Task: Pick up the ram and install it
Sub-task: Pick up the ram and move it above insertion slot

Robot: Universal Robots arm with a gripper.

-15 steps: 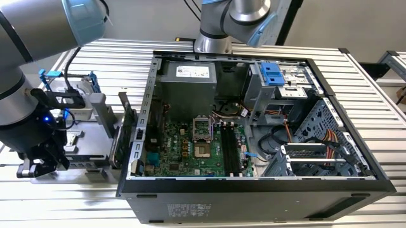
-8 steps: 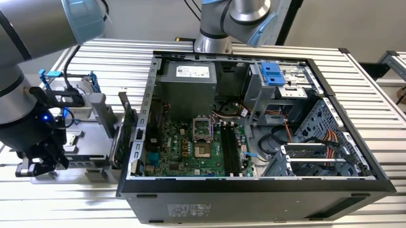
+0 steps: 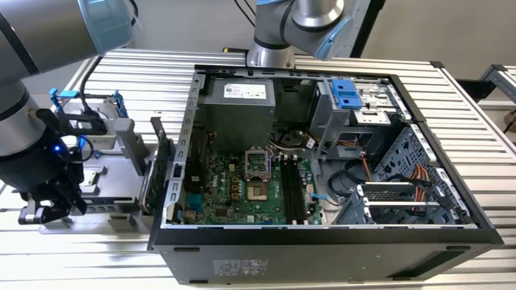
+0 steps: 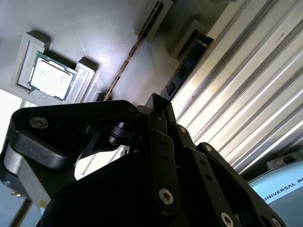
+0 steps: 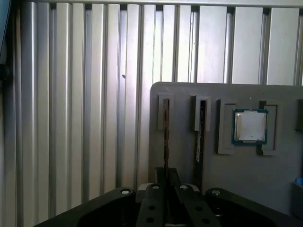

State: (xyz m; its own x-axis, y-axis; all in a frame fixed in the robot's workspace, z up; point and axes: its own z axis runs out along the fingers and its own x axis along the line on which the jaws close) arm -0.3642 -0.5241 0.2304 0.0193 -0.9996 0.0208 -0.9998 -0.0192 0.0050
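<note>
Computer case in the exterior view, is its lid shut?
No, the computer case lies open on top, and the green motherboard inside shows plainly.

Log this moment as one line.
stage: pick | gripper: closed on edge-on thin stick in tray | ram: between the fingers, still in its slot

You have a ribbed aluminium table [image 3: 475, 118] under everything and a plain pale wall [image 3: 185, 24] behind it; bright light glares off the slats in both wrist views.
</note>
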